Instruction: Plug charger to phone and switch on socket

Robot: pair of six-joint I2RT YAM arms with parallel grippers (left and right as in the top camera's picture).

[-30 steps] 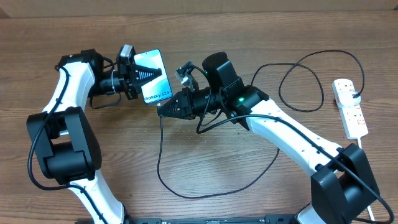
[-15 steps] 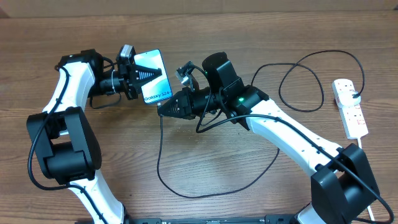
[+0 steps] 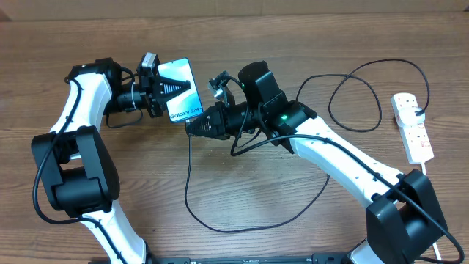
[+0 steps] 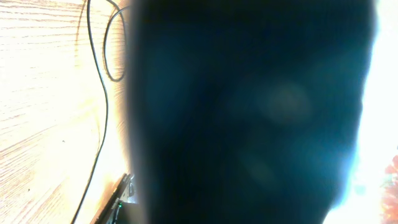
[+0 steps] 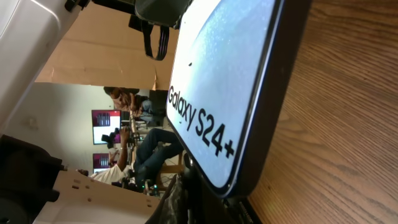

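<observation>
Hardly anything has moved since a second ago: our right claw (image 3: 192, 128) has crept only a touch closer to the lower edge of the phone (image 3: 182, 92), and the rest lies as it did.

Our left claw (image 3: 171, 88) is clamped on the phone, its dark fingers lying across the light blue screen, and holds it tilted above the table (image 3: 293, 44) at the upper left. From the right wrist we see the phone (image 5: 211, 93) very close, screen lit, the words "Galaxy S24+" legible, its dark edge towards the wooden table (image 5: 336, 124).

Our right claw is closed on the charger (image 3: 187, 183), just beside the phone's bottom corner. We cannot tell whether the plug tip touches the phone, since the fingers hide it. From the claw the thin black cable drops down the table, swings into a wide loop, passes under our right arm and curls again towards the socket (image 3: 412, 126).

That socket lies well apart at the far right edge, white with small red switches.

From the left wrist a dark blur fills most of the view; only a strip of table (image 4: 37, 93) and a stretch of the charger (image 4: 99, 93) show at the left.
</observation>
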